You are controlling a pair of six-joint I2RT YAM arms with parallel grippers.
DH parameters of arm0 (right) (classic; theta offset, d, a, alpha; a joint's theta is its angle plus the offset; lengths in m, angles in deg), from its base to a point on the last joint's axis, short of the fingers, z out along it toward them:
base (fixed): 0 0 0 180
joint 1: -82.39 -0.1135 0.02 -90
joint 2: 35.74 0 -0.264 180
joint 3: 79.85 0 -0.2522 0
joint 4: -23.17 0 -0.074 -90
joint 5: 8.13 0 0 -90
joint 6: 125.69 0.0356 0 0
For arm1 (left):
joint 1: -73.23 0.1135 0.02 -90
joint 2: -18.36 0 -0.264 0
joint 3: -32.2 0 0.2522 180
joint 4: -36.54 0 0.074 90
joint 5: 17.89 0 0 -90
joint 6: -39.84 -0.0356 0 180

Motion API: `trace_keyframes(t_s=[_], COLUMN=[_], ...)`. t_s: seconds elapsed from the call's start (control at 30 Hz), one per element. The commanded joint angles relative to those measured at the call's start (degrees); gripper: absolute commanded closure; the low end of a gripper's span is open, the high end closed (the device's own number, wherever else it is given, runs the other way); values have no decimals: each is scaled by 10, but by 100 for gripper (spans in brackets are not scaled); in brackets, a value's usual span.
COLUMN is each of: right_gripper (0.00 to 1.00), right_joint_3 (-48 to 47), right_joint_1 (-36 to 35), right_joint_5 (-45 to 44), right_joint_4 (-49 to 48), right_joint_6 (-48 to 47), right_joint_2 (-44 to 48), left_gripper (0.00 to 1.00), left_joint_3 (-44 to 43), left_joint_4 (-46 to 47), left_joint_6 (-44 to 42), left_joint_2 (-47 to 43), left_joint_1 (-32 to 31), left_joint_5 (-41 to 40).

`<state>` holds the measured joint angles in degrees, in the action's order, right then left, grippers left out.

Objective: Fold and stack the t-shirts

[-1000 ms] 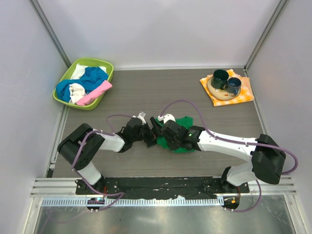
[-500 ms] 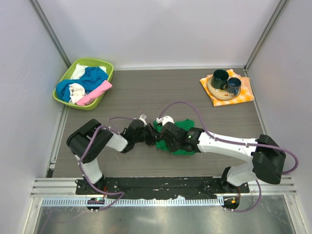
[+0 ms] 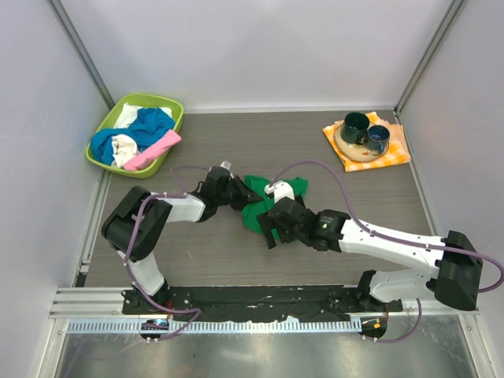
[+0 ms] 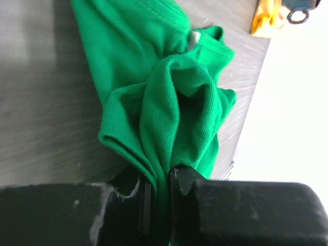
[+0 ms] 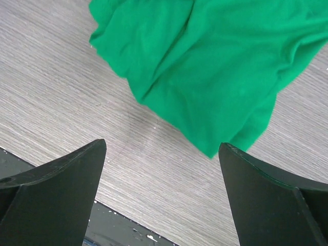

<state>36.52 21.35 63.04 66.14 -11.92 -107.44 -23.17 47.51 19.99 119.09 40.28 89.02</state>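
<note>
Pinching a soft, ridged fold of knit green t-shirt (image 4: 169, 102): left gripper (image 4: 160, 180)

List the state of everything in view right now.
green t-shirt, crumpled on the table, not folded
left gripper, shut on the green t-shirt
right gripper, open, holding nothing
basket, holding the blue t-shirt, white t-shirt and pink t-shirt, heaped unfolded
mugs, upright on the plate atop the checkered cloth
</note>
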Motion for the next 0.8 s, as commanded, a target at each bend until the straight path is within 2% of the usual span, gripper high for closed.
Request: trace_keyframes(t_s=[0.0,0.33,0.63,0.77], right_gripper=[2,0,0,0], right_joint_3=[6,23,28,22], right_joint_1=[-4,-4,-3,-3], right_joint_5=[-40,-45,-30,-27], right_joint_4=[11,17,-14,-30], right_joint_6=[14,36,35,32], right_joint_2=[48,89,79,58], left_gripper=[100,100,100,100], left_joint_3=[-93,-287,-547,-688], left_joint_4=[-77,-165,-298,-388], left_joint_6=[-56,-107,-161,-178], left_joint_2=[-15,111,296,369], left_joint_1=[24,104,167,206], left_joint_5=[-6,29,77,101])
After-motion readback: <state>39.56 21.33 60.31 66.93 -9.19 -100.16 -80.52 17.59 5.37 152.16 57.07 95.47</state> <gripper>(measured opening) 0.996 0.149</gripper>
